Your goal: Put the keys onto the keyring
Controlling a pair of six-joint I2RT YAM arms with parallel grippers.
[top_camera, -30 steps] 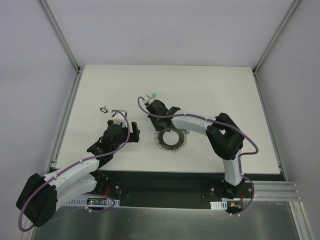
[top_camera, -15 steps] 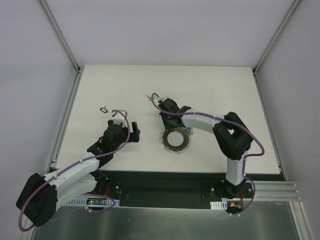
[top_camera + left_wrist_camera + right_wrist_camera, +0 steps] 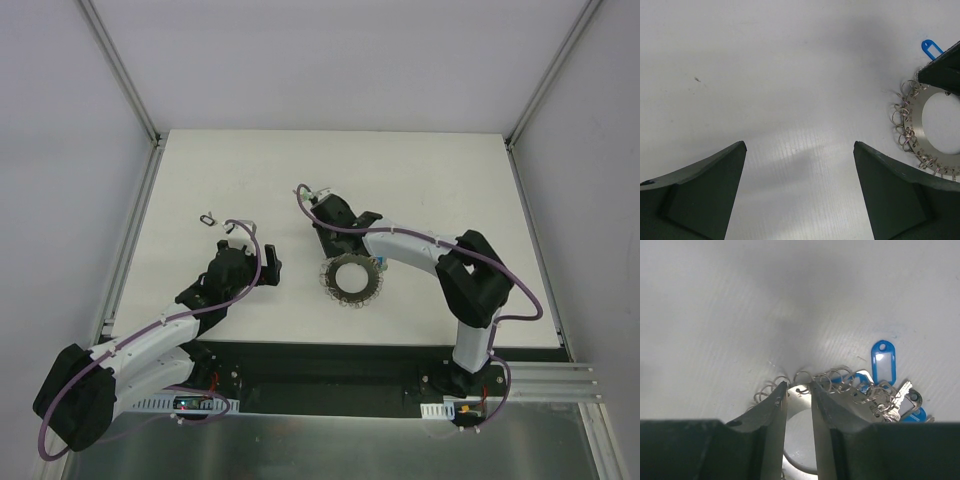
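Note:
The keyring (image 3: 335, 291) is a flat silver ring edged with small wire loops, lying mid-table. It also shows in the left wrist view (image 3: 914, 120) and the right wrist view (image 3: 850, 396). Silver keys (image 3: 899, 394) with blue tags (image 3: 883, 362) hang on its rim. My right gripper (image 3: 338, 222) (image 3: 799, 386) stands over the rim. Its jaws are nearly closed, with one small wire loop between the tips. My left gripper (image 3: 250, 258) (image 3: 799, 143) is wide open and empty, left of the ring. A green key shows partly, just behind my right gripper.
A tiny black loop-shaped item (image 3: 207, 218) lies on the white table left of my left gripper. Metal frame posts stand at the table's far corners, and a black strip runs along the near edge.
My right gripper has moved to the right, and the keyring has slid a little to the right with it. My left arm has not moved.

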